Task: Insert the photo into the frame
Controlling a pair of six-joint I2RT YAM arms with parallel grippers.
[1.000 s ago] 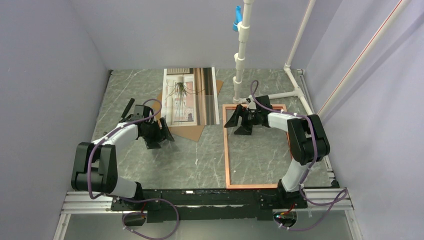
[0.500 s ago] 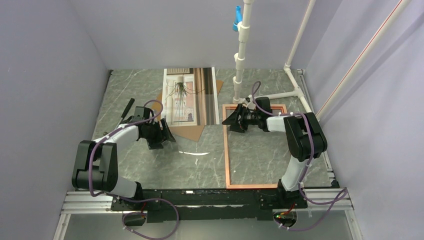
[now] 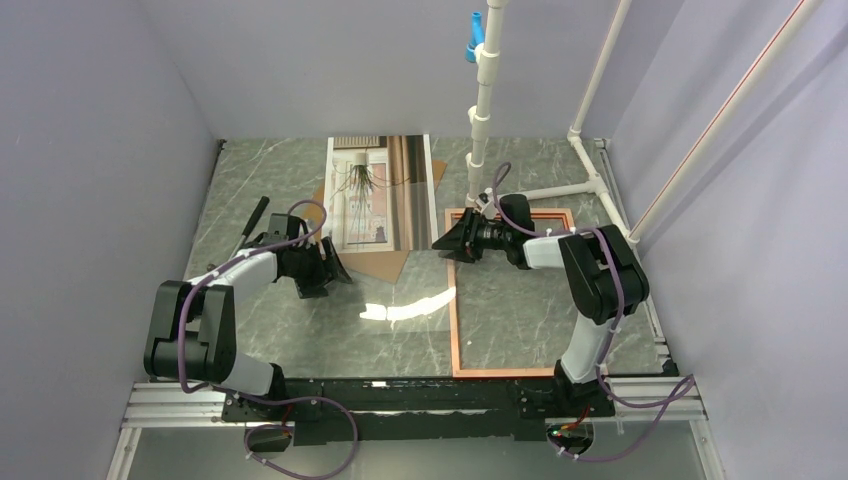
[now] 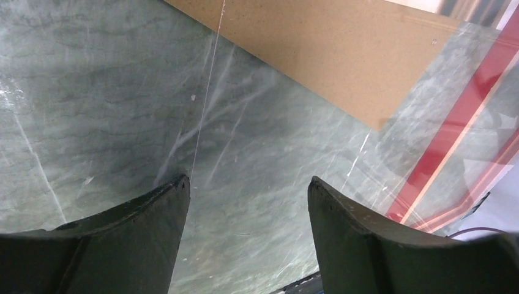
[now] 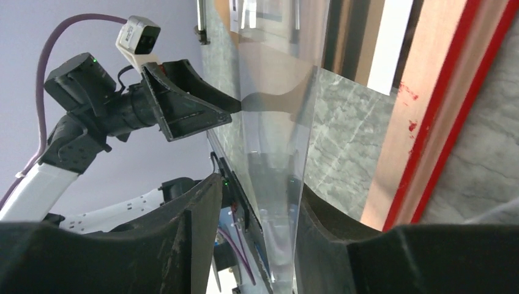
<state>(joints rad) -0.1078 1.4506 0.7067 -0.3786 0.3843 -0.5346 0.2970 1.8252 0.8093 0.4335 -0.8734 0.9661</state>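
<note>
The photo (image 3: 385,195) lies face up at the back of the table, on a brown backing board (image 3: 375,262). To its right the frame (image 3: 452,310) lies flat with its copper-orange edge showing; its red and copper edge (image 5: 428,122) runs past my right fingers. A clear pane (image 3: 405,310) glints between the two arms. My right gripper (image 3: 450,240) stands at the frame's far left corner. Its jaws are partly apart around the pane's edge (image 5: 275,202), with a gap on one side. My left gripper (image 3: 325,275) is open, with the pane's other edge (image 4: 208,92) by one fingertip.
A white pipe stand (image 3: 480,120) with a blue clip (image 3: 472,40) rises behind the frame. A black tool (image 3: 255,215) lies near the left wall. Walls close in both sides, and a metal rail (image 3: 400,400) runs along the near edge.
My right gripper has moved left to the frame's corner and its jaws have narrowed round the pane. The glare on the pane has grown. The left gripper has barely moved.
</note>
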